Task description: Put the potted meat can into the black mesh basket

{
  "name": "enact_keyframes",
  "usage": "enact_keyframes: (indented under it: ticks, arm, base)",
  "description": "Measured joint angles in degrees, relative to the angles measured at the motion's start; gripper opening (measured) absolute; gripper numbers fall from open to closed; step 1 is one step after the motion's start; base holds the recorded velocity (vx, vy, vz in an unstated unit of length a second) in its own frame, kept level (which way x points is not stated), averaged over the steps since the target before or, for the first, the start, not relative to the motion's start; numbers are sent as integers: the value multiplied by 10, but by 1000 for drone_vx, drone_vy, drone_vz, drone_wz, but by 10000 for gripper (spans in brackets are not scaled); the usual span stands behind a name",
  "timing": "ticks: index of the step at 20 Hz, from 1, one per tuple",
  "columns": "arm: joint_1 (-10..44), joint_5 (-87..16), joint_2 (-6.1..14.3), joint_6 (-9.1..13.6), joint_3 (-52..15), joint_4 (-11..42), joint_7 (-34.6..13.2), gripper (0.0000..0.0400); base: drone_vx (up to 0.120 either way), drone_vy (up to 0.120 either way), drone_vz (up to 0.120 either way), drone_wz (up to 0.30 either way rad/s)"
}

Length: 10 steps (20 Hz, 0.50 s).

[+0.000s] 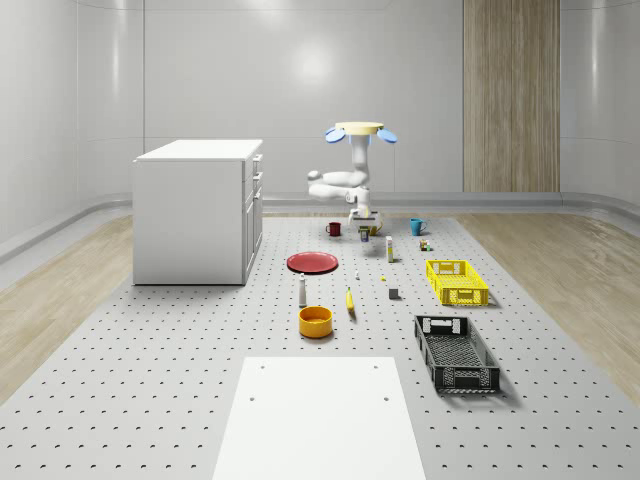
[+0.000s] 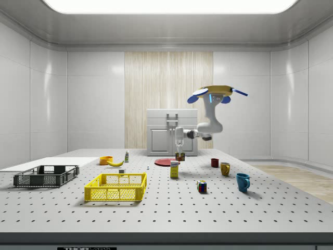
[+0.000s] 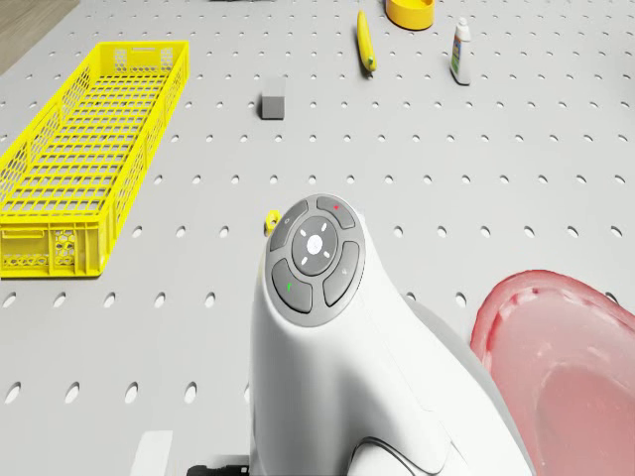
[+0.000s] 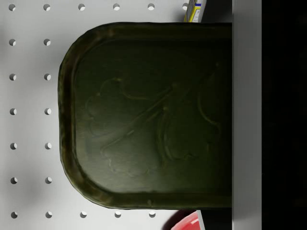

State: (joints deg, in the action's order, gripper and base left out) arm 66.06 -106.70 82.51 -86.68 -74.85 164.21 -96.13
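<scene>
While the drone (image 2: 217, 91) hovers, potted meat can (image 4: 148, 115) seemingly stands upright.

- You're looking at the potted meat can (image 4: 148, 115): dark embossed metal lid, dull sheen.
- Your counter (image 1: 150, 350): matt grey, perforated.
- Black mesh basket (image 1: 456, 352) and yellow crate (image 3: 84, 149): plastic lattice.
- Arm (image 3: 327, 337): glossy white shell.
- Red plate (image 3: 566, 367): shiny.

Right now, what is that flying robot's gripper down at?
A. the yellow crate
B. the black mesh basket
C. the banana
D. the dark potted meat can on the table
D: the wrist view looks straight down on the potted meat can's dark lid, and the side view has the gripper right at it, while the drone hovers above.
</scene>
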Motion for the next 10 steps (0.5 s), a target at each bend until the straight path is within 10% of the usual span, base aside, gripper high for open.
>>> enact_keyframes:
  ticks: [10]
  arm:
    - [2,4,8,-7,-2,0,-3,282]
  base:
    - [120,0,40,0]
